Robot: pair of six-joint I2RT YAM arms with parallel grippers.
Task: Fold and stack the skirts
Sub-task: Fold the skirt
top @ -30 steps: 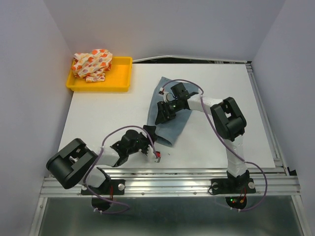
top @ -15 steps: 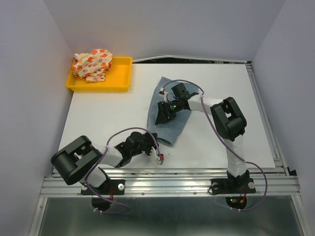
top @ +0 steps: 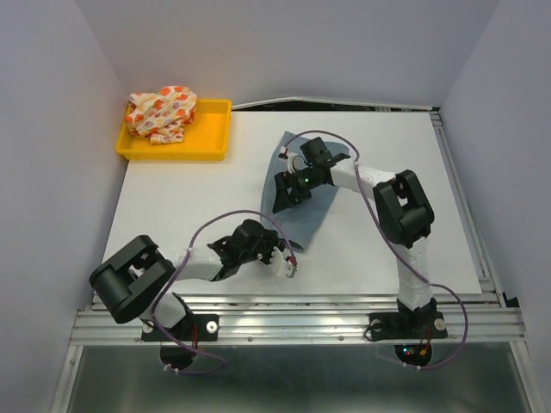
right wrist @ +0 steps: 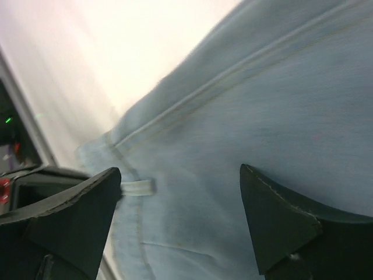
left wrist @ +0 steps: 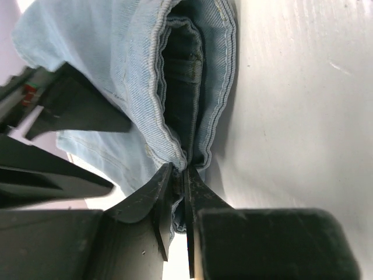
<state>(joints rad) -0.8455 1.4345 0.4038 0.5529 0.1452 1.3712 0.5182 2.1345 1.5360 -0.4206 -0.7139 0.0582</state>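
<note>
At the far left corner of the counter, the spotted skirt is lying bunched in a yellow tray, not yet folded. Near the near edge, the left hand is pinching the doubled edge of the denim skirt, probably to drag a fold across. The denim is lying mid-counter. The right hand is hovering over its far half, fingers apart, probably to pin the cloth.

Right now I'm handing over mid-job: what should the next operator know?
Left pincer: shut on the doubled near edge of the light-blue denim skirt on the white table.
Right pincer: open, over that skirt's middle.
White skirt with orange, red and purple spots: bunched in the yellow plastic tray.
Done: no finished fold, no stack.
Left: fold both, stack them.
</note>
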